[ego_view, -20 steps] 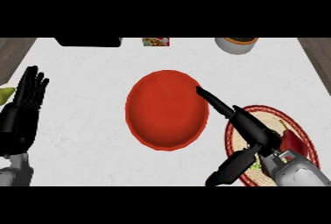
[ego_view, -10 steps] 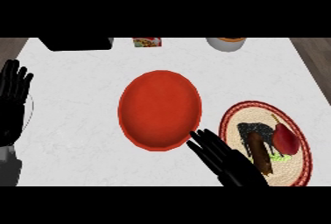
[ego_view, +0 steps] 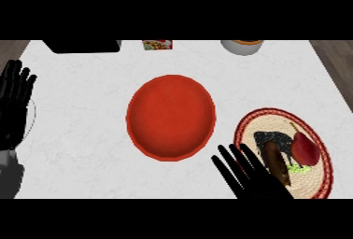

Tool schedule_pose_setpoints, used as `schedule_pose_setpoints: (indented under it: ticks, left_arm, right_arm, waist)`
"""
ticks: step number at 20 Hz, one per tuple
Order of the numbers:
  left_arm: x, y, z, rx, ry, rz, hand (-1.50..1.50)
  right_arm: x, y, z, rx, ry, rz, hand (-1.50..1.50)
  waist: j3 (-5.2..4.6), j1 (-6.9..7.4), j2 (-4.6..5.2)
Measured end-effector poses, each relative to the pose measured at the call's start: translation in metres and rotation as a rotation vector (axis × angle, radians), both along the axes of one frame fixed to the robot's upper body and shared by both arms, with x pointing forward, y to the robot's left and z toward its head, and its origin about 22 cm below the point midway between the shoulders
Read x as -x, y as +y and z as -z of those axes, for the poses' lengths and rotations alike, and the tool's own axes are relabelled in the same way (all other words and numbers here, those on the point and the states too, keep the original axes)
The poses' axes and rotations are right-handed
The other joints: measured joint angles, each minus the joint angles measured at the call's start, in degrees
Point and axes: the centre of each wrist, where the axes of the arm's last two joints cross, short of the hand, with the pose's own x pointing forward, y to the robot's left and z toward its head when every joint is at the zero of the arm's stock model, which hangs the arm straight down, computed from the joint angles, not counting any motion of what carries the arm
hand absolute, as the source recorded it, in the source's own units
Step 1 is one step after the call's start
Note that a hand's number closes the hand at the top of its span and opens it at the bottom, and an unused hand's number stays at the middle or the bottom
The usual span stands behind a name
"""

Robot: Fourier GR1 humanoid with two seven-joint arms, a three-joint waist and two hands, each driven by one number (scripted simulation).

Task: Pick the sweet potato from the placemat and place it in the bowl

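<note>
Lowered since before, right hand (ego_view: 257, 179) spreads beside the sweet potato (ego_view: 276, 161), lying lengthwise toward bowl (ego_view: 171, 116).

Bare white surface (ego_view: 82, 168) left of and above the red bowl (ego_view: 170, 116), bowl beside the placemat (ego_view: 314, 175), red pear (ego_view: 305, 148) close to the sweet potato (ego_view: 273, 156) on its right, black box (ego_view: 82, 45), small carton (ego_view: 158, 45) and cup (ego_view: 242, 46) along the far edge

The bowl (ego_view: 171, 116) sits left of the placemat (ego_view: 314, 140), which carries what seems the sweet potato (ego_view: 274, 159).
</note>
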Motion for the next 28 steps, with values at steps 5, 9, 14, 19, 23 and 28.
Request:
schedule_pose_setpoints:
  ticks: [5,9,14,19,23,28]
  left_arm:
    - [-0.003,-0.001,0.000,0.002,-0.003,0.016,0.00]
    - [-0.008,-0.005,-0.005,0.001,-0.008,0.024,0.00]
    - [-0.008,-0.009,-0.009,0.000,-0.014,0.029,0.00]
    - [-0.006,-0.004,-0.006,0.004,-0.014,0.032,0.00]
    - [-0.012,-0.006,-0.006,0.007,-0.016,0.035,0.00]
    - [-0.008,-0.005,-0.013,0.011,-0.013,0.032,0.00]
  right_arm:
    - [0.015,0.007,-0.019,0.242,0.105,0.107,-1.50]
    - [0.021,0.009,-0.032,0.379,0.197,0.121,-1.50]
    - [0.017,0.013,-0.041,0.413,0.266,0.127,-1.50]
    - [0.005,0.012,-0.045,0.447,0.294,0.147,-1.50]
    - [-0.004,0.012,-0.036,0.485,0.318,0.179,-1.50]
    - [-0.013,0.001,-0.021,0.536,0.341,0.250,-1.50]
  waist:
    - [-0.03,0.69,0.27]
    - [0.04,1.19,0.51]
    - [0.16,1.75,0.60]
    - [0.23,1.90,0.65]
    - [0.29,1.82,0.68]
    - [0.34,1.89,0.65]
